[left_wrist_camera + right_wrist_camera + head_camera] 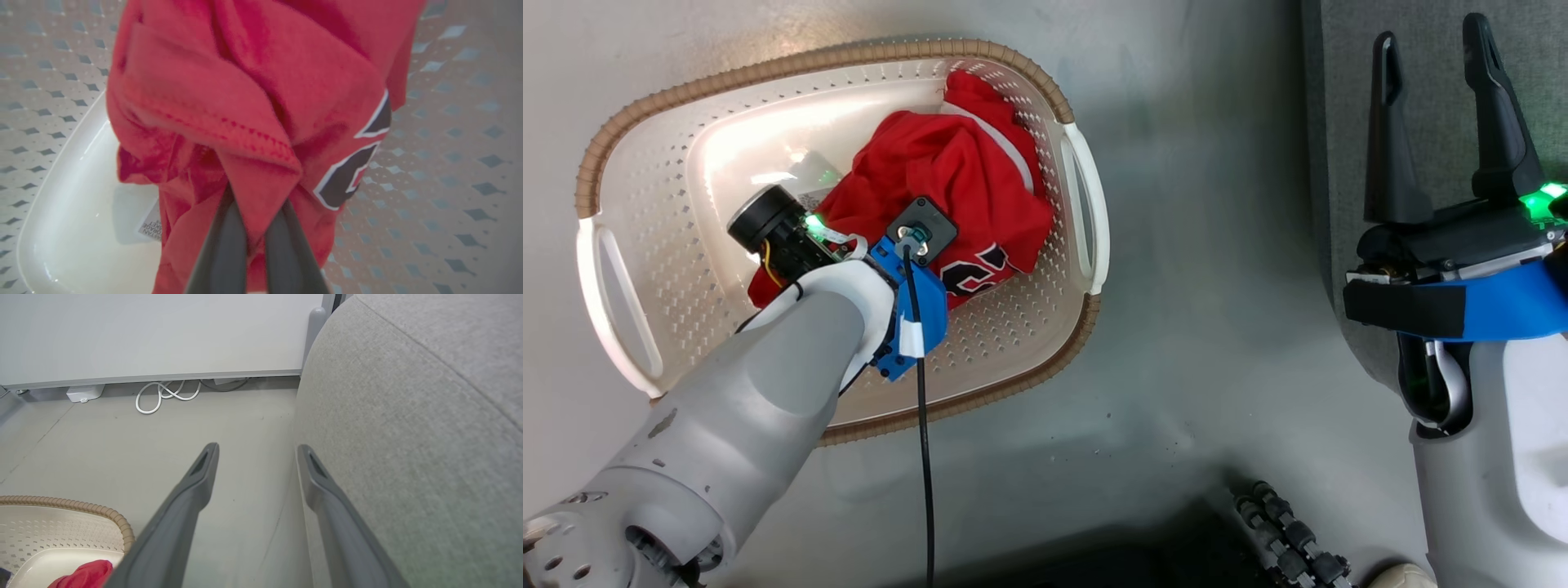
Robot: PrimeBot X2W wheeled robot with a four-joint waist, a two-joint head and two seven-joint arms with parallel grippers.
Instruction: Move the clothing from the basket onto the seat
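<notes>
The cream basket (768,69) with its brown woven rim stands on the floor at the left. Inside lies the bright red clothing (939,171), bunched up, with black-and-white lettering and white trim. My left arm reaches down into the basket over the fabric. In the left wrist view my left gripper (255,196) is shut on a hemmed fold of the clothing (245,102). My right gripper (1429,37) hangs open and empty at the right, beside the grey seat (1347,82). The right wrist view shows that gripper (257,448) next to the seat (408,416), with the basket (102,510) at the lower left.
Grey floor (1192,245) lies between basket and seat. A white coiled cable (163,396) and a small white box (83,393) lie by the far wall. A black ribbed hose (1290,539) sits at the bottom edge. A label (151,224) is stuck on the basket's bottom.
</notes>
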